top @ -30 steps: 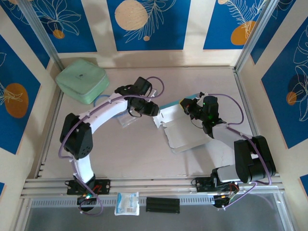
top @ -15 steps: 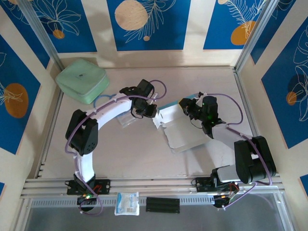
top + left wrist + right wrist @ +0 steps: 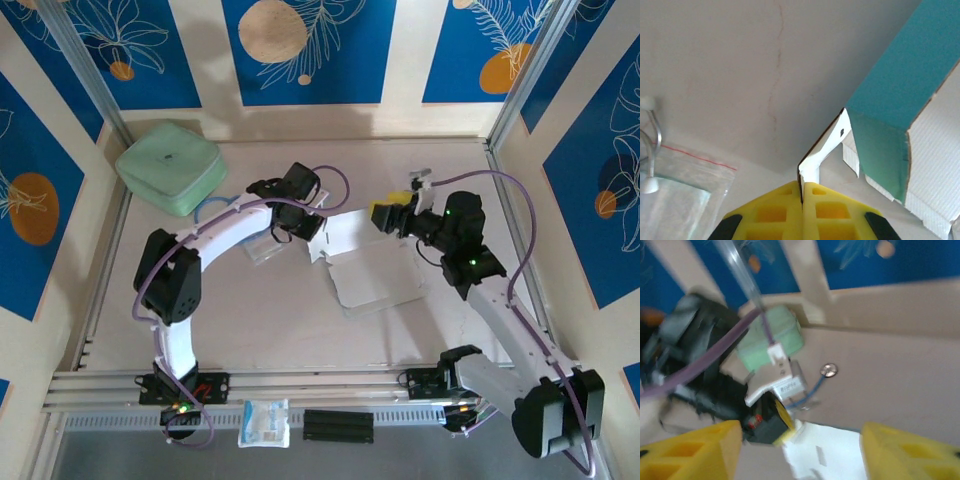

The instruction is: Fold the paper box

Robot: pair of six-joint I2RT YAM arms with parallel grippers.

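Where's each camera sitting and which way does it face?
Top external: above and behind, looking down on the table; left arm and right arm, bases nearest.
Left wrist: looks along the shut left end effector, pinching a flap of the paper box.
Right wrist: faces across the table toward the mint-green case; open right end effector at bottom corners.
Top and right wrist share that case.

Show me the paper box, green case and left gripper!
paper box [image 3: 378, 278]: top view, its white inner face.
green case [image 3: 170, 166]: top view, middle of its lid.
left gripper [image 3: 802, 186]: left wrist view, between its yellow fingertips.
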